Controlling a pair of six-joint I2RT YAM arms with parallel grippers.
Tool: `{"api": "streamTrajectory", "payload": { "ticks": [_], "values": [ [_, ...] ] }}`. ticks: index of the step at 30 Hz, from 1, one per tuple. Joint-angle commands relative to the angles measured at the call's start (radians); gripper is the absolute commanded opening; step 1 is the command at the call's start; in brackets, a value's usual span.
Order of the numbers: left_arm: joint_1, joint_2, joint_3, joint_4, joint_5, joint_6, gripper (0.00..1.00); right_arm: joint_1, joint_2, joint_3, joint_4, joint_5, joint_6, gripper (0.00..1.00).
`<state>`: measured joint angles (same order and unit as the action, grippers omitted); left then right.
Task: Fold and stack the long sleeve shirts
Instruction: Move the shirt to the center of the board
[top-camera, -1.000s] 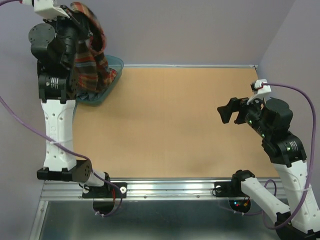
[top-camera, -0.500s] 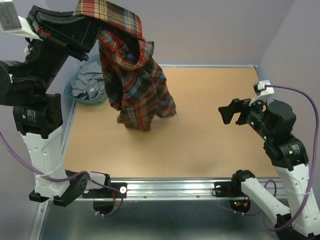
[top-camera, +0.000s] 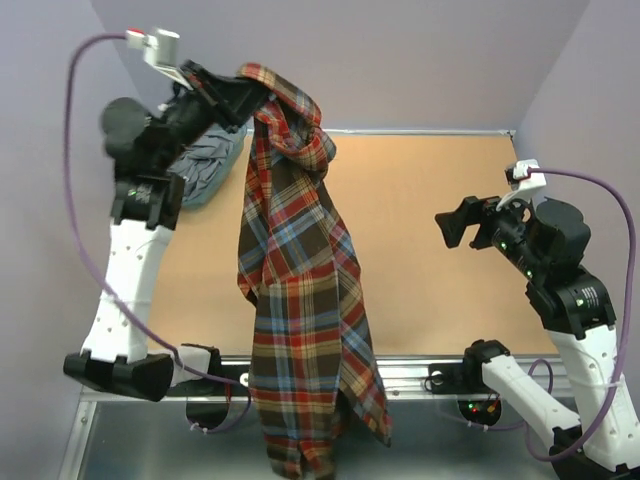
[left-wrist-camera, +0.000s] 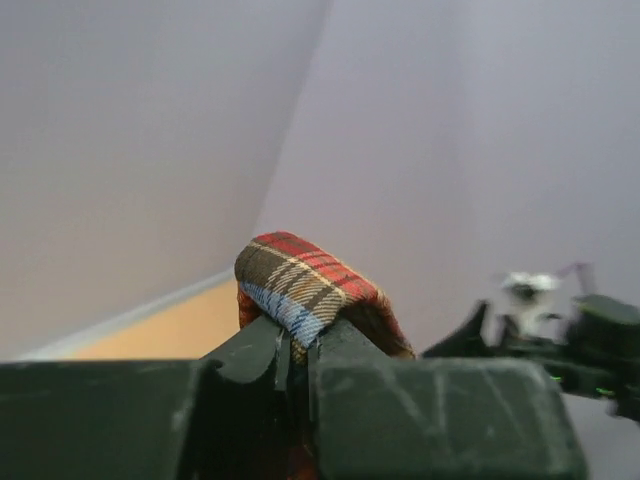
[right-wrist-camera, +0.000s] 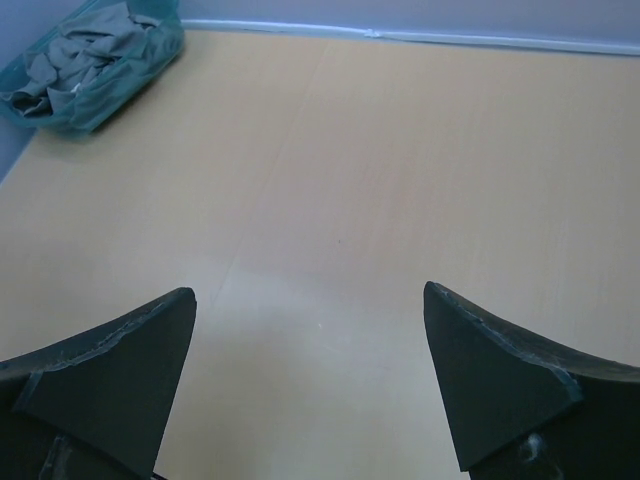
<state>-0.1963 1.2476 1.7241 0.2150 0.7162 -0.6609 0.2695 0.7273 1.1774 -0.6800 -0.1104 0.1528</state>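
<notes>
My left gripper (top-camera: 252, 88) is shut on a fold of the plaid flannel long sleeve shirt (top-camera: 300, 290) and holds it high above the table. The shirt hangs in one long drape from the gripper down past the table's near edge. In the left wrist view the pinched fold (left-wrist-camera: 305, 285) bulges above the closed jaws of the left gripper (left-wrist-camera: 296, 345). My right gripper (top-camera: 462, 222) is open and empty over the right side of the table (top-camera: 430, 220). In the right wrist view the right gripper (right-wrist-camera: 310, 300) shows its spread fingers (right-wrist-camera: 130, 345) above bare wood.
A teal basket (right-wrist-camera: 90, 65) holding grey clothes (top-camera: 208, 165) stands at the table's far left corner. Purple walls close in the back and both sides. The metal rail (top-camera: 420, 372) with the arm bases runs along the near edge.
My left gripper swung right and slightly down from over the basket, carrying the plaid shirt; the shirt has unrolled into a long drape past the near edge. The right arm has not moved.
</notes>
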Motion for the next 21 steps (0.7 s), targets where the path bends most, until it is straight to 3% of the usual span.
{"api": "streamTrajectory", "payload": {
  "ticks": [1,3,4,7,14,21],
  "values": [
    [0.052,0.009,-0.203,-0.159,-0.299,0.199,0.3,0.005,0.004,0.011,0.053,-0.049,-0.016,1.0],
    [0.101,0.013,-0.308,-0.245,-0.432,0.253,0.49,0.005,0.021,-0.005,0.054,-0.077,-0.013,1.0],
    [0.116,0.018,-0.326,-0.274,-0.527,0.265,0.68,0.005,0.03,-0.01,0.054,-0.081,-0.009,1.0],
    [0.135,0.03,-0.348,-0.406,-0.635,0.302,0.82,0.007,0.081,-0.024,0.054,-0.112,0.008,1.0],
    [0.058,-0.077,-0.481,-0.546,-0.592,0.279,0.86,0.008,0.219,-0.061,0.051,-0.219,0.076,1.0],
    [-0.23,-0.1,-0.791,-0.542,-0.688,0.133,0.77,0.051,0.409,-0.137,0.048,-0.308,0.154,1.0]
  ]
}}
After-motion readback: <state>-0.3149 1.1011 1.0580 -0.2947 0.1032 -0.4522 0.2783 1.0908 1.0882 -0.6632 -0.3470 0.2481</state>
